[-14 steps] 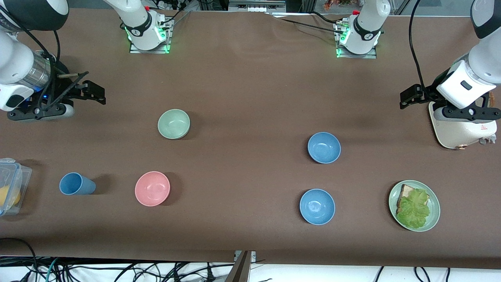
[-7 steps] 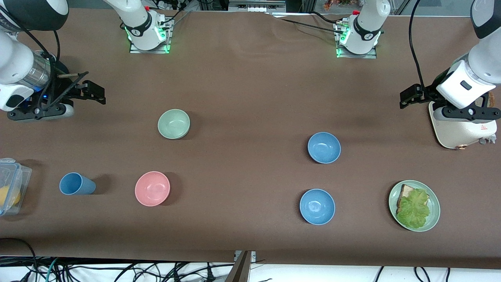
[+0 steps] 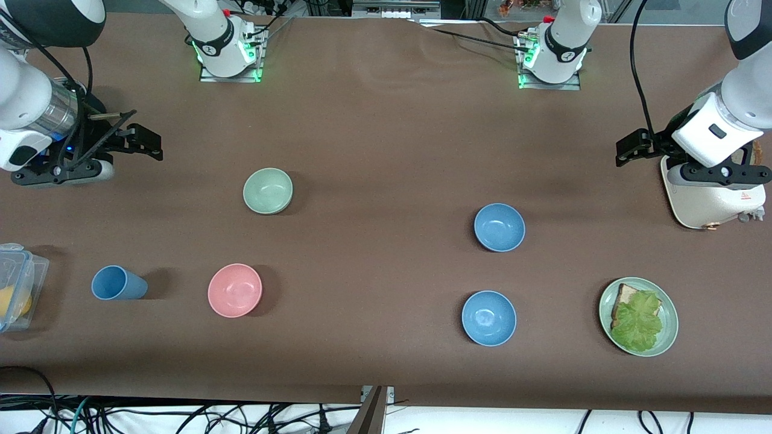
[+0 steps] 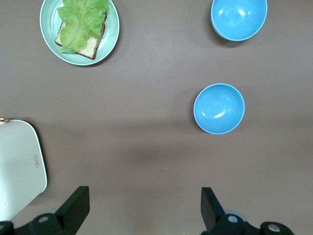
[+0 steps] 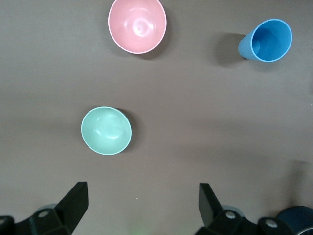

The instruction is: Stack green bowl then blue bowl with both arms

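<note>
A brown table [image 3: 386, 132] is seen w/ dishes spread out. The green bowl [image 3: 268, 190] is used as the landmark. A pink bowl [image 3: 234, 290] is set nearer the front camera than it. Two blue bowls are set toward the left arm's end from it; the blue bowl [image 3: 499, 227] is the closer one, its twin [image 3: 488, 318] nearer the camera. Nothing is stacked yet, so it looks like step 1 isn't begun. The right gripper [image 3: 129, 140] is held above the table near the green bowl, fingers apart, empty. The left gripper [image 3: 633, 147] is held well apart from it, fingers apart, empty. Next, prob. the green bowl's rim must be grabbed.
</note>
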